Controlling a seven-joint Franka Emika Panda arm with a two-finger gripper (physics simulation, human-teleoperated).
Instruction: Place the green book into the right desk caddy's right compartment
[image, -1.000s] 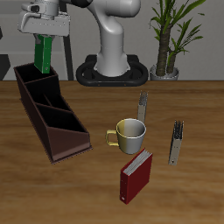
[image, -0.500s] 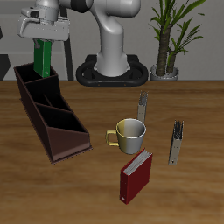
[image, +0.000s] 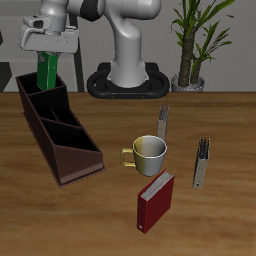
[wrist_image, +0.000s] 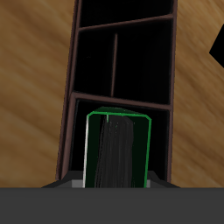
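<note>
My gripper (image: 47, 57) is shut on the top of the green book (image: 46, 73), which hangs upright with its lower edge at the rim of the right desk caddy (image: 62, 135), at that caddy's far back end. In the wrist view the green book (wrist_image: 118, 150) shows its dark grey page edges. It stands over the wide undivided end bay (wrist_image: 122, 103), the right compartment. Beyond that lie the split middle bays (wrist_image: 114, 61). I cannot tell whether the book touches the caddy. My fingertips show at either side of the book in the wrist view.
A dark red book (image: 155, 199) lies near the table's front edge. A white mug (image: 148, 153) stands mid-table. Two small grey upright items (image: 163, 123) (image: 202, 163) stand near the mug. The robot base (image: 128, 75) and a potted plant (image: 192, 40) are at the back.
My gripper has come down a little with the green book and shifted slightly toward the caddy's back end. Nothing else moved.
</note>
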